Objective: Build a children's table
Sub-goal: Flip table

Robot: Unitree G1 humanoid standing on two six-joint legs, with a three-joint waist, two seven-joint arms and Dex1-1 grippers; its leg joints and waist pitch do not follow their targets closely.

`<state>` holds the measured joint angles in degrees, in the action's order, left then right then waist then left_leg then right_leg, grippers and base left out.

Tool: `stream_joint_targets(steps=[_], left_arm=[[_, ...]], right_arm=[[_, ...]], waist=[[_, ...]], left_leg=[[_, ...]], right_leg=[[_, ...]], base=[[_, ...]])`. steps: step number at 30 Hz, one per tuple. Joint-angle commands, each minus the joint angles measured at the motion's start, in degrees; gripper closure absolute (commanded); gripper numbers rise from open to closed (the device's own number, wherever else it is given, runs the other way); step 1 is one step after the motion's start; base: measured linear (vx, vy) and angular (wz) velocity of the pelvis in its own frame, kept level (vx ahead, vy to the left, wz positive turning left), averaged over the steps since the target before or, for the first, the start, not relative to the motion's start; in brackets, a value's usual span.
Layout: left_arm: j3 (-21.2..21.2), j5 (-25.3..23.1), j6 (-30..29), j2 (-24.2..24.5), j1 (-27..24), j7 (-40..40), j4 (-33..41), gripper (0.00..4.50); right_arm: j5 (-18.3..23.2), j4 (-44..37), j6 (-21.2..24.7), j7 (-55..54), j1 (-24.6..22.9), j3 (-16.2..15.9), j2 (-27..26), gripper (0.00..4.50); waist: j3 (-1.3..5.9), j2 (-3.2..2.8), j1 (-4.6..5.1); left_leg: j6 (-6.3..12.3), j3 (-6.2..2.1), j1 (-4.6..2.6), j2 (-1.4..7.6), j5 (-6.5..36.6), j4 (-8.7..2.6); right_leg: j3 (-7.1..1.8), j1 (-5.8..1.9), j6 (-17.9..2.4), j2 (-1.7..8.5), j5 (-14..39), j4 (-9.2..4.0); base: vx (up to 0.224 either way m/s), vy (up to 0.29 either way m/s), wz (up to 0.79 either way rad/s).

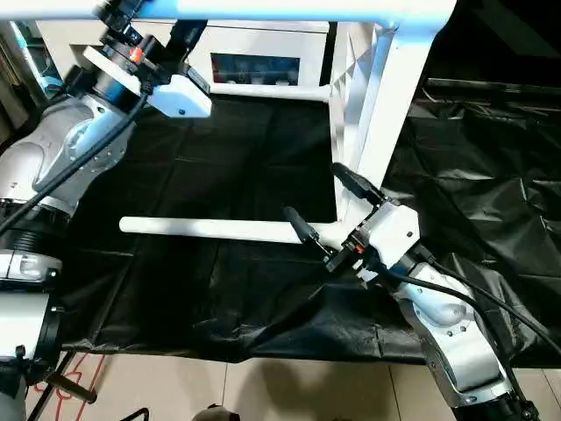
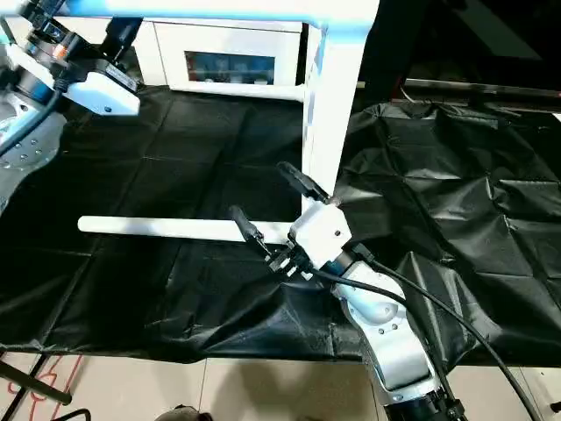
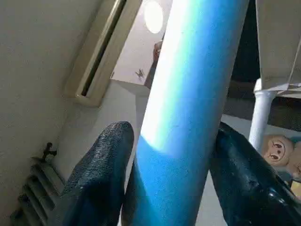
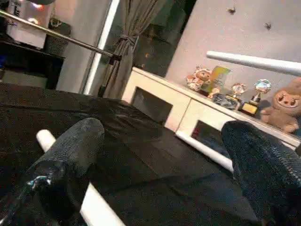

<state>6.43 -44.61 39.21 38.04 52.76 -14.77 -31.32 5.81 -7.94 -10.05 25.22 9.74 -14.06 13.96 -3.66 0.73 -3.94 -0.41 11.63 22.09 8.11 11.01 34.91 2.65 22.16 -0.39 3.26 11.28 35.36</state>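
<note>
The right pincer (image 1: 317, 203) stands spread wide, grasping nothing, low over the black sheet (image 1: 219, 149), its fingers above the near end of a white leg (image 1: 210, 229) that lies flat and runs crosswise toward the robot's left. That end sits by the foot of the table (image 1: 386, 96), which stands on its side with a mounted leg (image 1: 263, 9) reaching across the top of the head view. Up there the left pincer (image 3: 164, 174) has its fingers (image 3: 101, 165) on either side of that upper leg, close against it; whether it is clamped cannot be told. The lower leg lies right at the right pincer, the nearer arm, so the coming grip likely falls to it.
</note>
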Motion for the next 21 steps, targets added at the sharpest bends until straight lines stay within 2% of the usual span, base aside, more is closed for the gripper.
stream_joint_targets(steps=[1,2,6,9,11,12,13,16,18,19,21], left_arm=[[0.1,0.9,-0.3,0.8,1.8,1.1,-0.2,2.11],[0.1,2.0,-0.1,0.9,2.3,2.6,-0.3,2.15],[0.5,5.5,-0.2,0.9,2.7,7.7,-0.5,2.43],[0.7,11.4,-1.3,0.1,2.4,15.3,-0.7,2.51],[-0.3,20.3,-7.1,-1.7,1.5,25.1,0.6,2.52],[-1.5,25.0,-12.2,-2.8,1.4,30.0,2.0,2.52],[-1.9,26.6,-14.0,-3.2,1.3,31.7,2.4,2.52],[-4.6,33.9,-25.2,-5.2,1.7,38.6,5.8,2.52],[-5.3,36.1,-29.1,-5.5,1.9,40.8,7.1,2.52],[-5.3,36.1,-29.1,-5.5,1.9,40.8,7.1,2.52],[-6.4,40.0,-35.6,-6.1,1.7,44.0,8.8,2.52]], right_arm=[[0.7,0.0,0.8,0.7,0.8,-0.1,-0.2,0.00],[0.7,0.3,0.9,0.8,0.8,-0.3,-0.5,0.00],[0.9,0.6,0.9,1.3,0.7,-0.6,-0.7,0.00],[0.8,0.8,1.1,1.5,0.7,-0.6,-0.8,0.00],[0.9,0.8,1.3,1.9,0.7,-0.5,-0.7,0.00],[0.9,0.9,1.4,2.1,0.7,-0.4,-0.7,0.00],[0.9,1.0,1.4,2.2,0.6,-0.3,-0.6,0.00],[1.0,1.3,1.3,2.7,0.6,0.1,-0.4,0.00],[1.0,1.4,1.3,2.8,0.7,0.3,-0.2,0.00],[1.0,1.4,1.3,2.8,0.7,0.3,-0.2,0.00],[1.0,1.8,1.4,3.2,1.0,0.6,0.0,0.00]], waist=[[4.13,-1.26,-0.30],[4.13,-1.12,-0.41],[4.17,-1.20,-1.01],[4.18,-1.29,-1.58],[4.08,-1.30,-1.80],[4.04,-1.18,-1.99],[4.04,-1.18,-1.99],[3.73,-1.01,-2.50],[3.64,-1.12,-2.95],[3.64,-1.12,-2.95],[3.69,-1.28,-3.34]], left_leg=[[-1.65,-3.67,-1.81,5.72,15.6,-4.74],[-1.61,-3.66,-1.83,5.74,15.4,-4.73],[-1.90,-3.52,-1.98,5.77,14.8,-4.73],[-2.52,-3.42,-2.22,5.76,14.9,-4.78],[-3.06,-3.31,-2.26,5.75,15.4,-4.88],[-3.28,-3.21,-2.38,5.73,15.9,-4.90],[-3.28,-3.21,-2.38,5.73,15.9,-4.90],[-2.97,-3.00,-2.45,5.59,17.2,-4.80],[-2.37,-3.05,-2.38,5.69,17.4,-4.73],[-2.37,-3.05,-2.38,5.69,17.4,-4.73],[-2.13,-3.21,-2.12,5.73,17.3,-4.82]], right_leg=[[-3.28,-1.53,-11.8,6.02,2.6,-3.09],[-3.29,-1.51,-11.8,6.05,2.6,-3.10],[-3.28,-1.35,-11.8,6.04,1.9,-2.95],[-3.26,-1.16,-12.0,6.07,1.7,-2.82],[-3.24,-1.01,-12.4,6.04,2.5,-2.86],[-3.30,-1.01,-12.4,6.18,3.3,-2.95],[-3.30,-1.01,-12.4,6.18,3.3,-2.95],[-3.53,-0.87,-12.1,6.42,8.3,-3.54],[-3.68,-0.85,-11.2,6.80,13.2,-3.98],[-3.68,-0.85,-11.2,6.80,13.2,-3.98],[-3.66,-0.82,-9.6,6.76,16.8,-4.24]], base=[[0.000,0.000,0.00],[0.000,0.000,0.00],[0.000,0.000,0.00],[0.000,0.000,0.00],[0.000,0.000,0.00],[0.000,0.000,0.00],[0.000,0.000,0.00],[0.000,0.000,0.00],[0.000,0.000,0.00],[0.000,0.000,0.00],[0.000,0.000,0.00]])
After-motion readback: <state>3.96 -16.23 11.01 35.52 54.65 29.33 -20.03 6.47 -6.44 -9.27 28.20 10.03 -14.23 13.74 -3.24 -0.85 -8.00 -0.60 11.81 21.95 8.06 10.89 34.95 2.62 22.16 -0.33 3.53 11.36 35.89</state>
